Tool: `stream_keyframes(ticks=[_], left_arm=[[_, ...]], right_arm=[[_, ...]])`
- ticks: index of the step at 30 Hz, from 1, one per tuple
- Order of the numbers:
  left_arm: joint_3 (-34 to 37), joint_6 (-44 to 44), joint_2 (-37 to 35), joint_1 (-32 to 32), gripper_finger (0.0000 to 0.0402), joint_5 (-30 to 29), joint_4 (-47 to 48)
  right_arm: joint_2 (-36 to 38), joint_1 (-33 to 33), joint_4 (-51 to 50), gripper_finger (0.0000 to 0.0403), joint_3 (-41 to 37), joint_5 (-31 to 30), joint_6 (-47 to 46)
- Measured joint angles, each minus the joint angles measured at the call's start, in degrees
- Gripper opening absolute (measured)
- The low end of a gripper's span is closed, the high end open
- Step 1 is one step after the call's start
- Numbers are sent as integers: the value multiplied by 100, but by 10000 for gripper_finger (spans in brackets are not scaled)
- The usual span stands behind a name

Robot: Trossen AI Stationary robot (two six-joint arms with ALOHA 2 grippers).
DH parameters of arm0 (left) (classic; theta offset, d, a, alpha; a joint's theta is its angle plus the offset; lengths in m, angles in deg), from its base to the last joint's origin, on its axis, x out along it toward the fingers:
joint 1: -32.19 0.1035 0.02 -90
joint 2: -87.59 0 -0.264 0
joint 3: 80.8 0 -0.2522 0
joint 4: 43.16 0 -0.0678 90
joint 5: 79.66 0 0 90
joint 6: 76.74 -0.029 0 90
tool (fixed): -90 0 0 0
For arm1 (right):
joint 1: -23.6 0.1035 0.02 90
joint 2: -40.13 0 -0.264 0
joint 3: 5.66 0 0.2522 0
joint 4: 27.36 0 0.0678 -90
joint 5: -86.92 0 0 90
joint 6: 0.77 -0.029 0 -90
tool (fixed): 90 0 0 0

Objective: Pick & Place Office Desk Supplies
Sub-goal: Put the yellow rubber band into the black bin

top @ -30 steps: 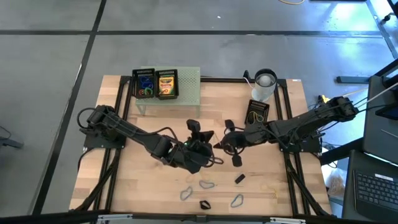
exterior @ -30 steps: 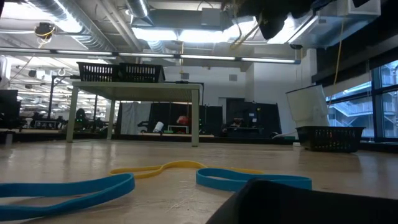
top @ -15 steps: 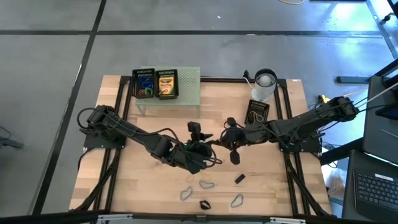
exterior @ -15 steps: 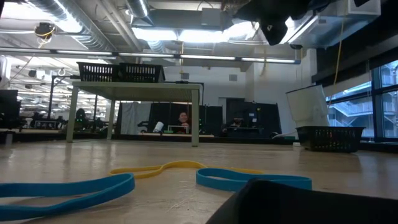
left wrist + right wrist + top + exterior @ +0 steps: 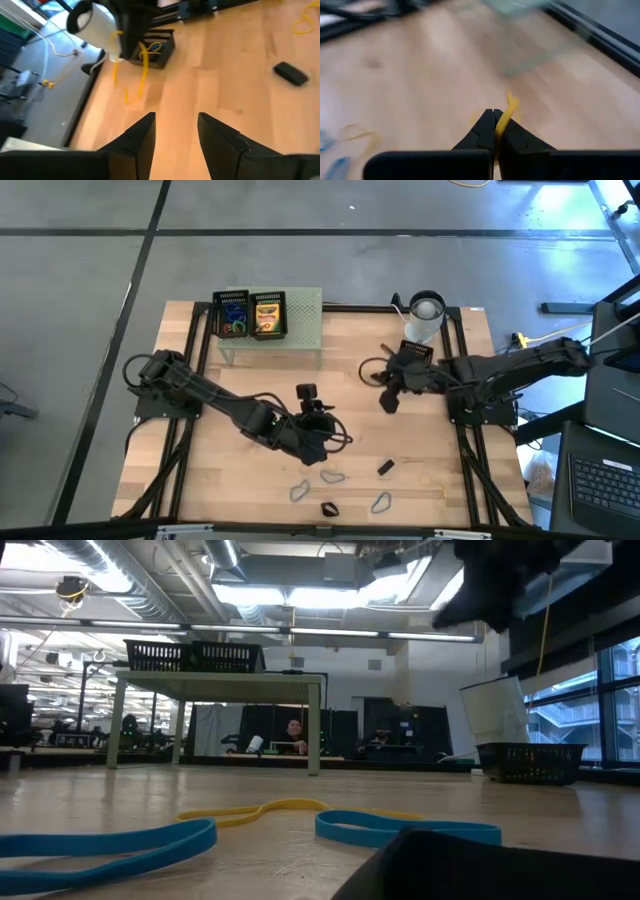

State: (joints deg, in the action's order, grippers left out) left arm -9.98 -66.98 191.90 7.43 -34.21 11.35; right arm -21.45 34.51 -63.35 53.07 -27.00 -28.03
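one crayon box (image 5: 267,315), three blue-grey rubber bands (image 5: 331,476), two small black clips (image 5: 385,467), one white cup (image 5: 426,311).

a pale green stand (image 5: 303,313) sits at the wooden table's (image 5: 240,480) far edge, a white cup (image 5: 425,315) well apart to its right.

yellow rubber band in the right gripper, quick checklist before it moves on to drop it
1. Right gripper shut on the yellow rubber band: ok.
2. Band lifted off the table: ok, it dangles in the left wrist view.
3. Left gripper open, holding nothing: ok.
4. Arms apart in the high view: ok.
5. Black basket near the white cup has room: cannot tell.
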Motion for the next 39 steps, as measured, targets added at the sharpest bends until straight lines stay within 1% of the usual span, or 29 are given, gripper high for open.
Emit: stream_keyframes(ticks=[5,9,15,21,27,29,33,36,39], left_arm=[[0,66,0,-202,133,93,127],[0,-46,0,-382,125,81,205],[0,-46,0,-582,111,56,204],[0,-46,0,-687,97,27,312],[0,50,0,-749,88,-557,543],[0,59,0,-747,88,-690,578],[0,59,0,-747,88,-724,600],[0,61,0,-745,88,-724,599],[0,61,0,-745,88,-724,599]], right_arm=[[205,-396,-1430,0,0,-672,-832],[234,-740,-2120,0,0,-857,-1140],[234,-1226,-2253,0,0,-870,-1111],[326,-1513,-2260,0,0,-876,-871],[520,-1731,-2474,0,2,-872,-810],[557,-1818,-2757,0,2,-829,-831],[621,-1941,-3535,0,2,-723,-1137],[621,-2008,-3979,0,2,-187,-1349],[621,-2012,-4120,0,2,293,-1430]])
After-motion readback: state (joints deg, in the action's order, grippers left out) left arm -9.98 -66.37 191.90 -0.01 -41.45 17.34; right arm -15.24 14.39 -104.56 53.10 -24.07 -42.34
